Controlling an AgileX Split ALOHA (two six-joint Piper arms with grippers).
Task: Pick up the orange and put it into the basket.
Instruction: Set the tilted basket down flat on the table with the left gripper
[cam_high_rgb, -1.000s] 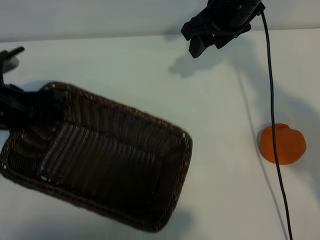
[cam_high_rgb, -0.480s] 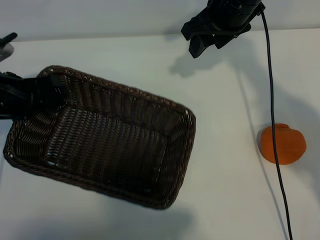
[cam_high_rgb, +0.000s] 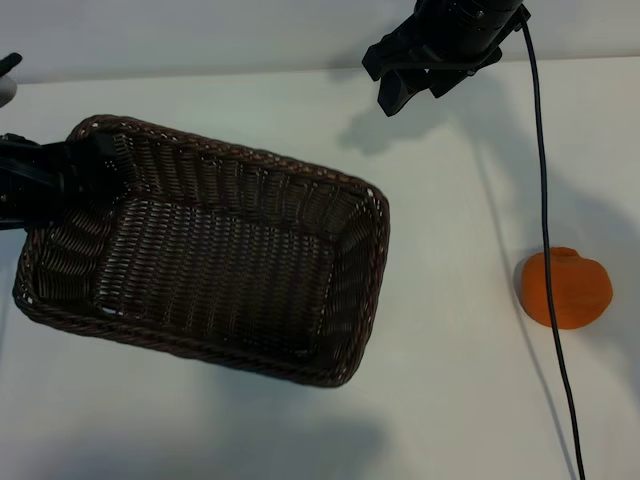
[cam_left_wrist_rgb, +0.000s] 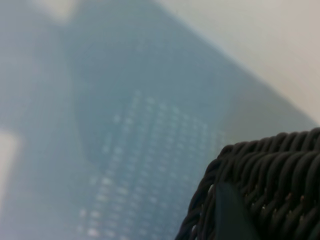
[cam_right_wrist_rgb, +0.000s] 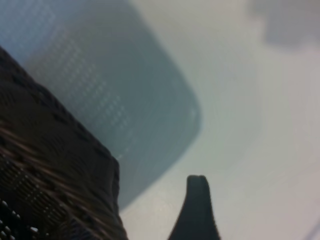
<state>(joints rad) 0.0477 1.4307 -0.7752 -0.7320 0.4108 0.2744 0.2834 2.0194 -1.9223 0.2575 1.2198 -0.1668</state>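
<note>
Wicker basket (cam_high_rgb: 215, 260) hangs tilted above the white table (cam_high_rgb: 440, 380), its left rim clamped in the left end effector (cam_high_rgb: 70, 180). Well apart to the right, the orange (cam_high_rgb: 563, 288) lies on the table, with a black cable (cam_high_rgb: 546, 250) crossing it. Near the far edge, the right end effector (cam_high_rgb: 410, 85) hovers with fingers apart, holding nothing.

Bright, even overhead light; soft shadows lie under the basket (cam_high_rgb: 210, 250) and beside the orange (cam_high_rgb: 565, 288). Wrist views are blurred.
</note>
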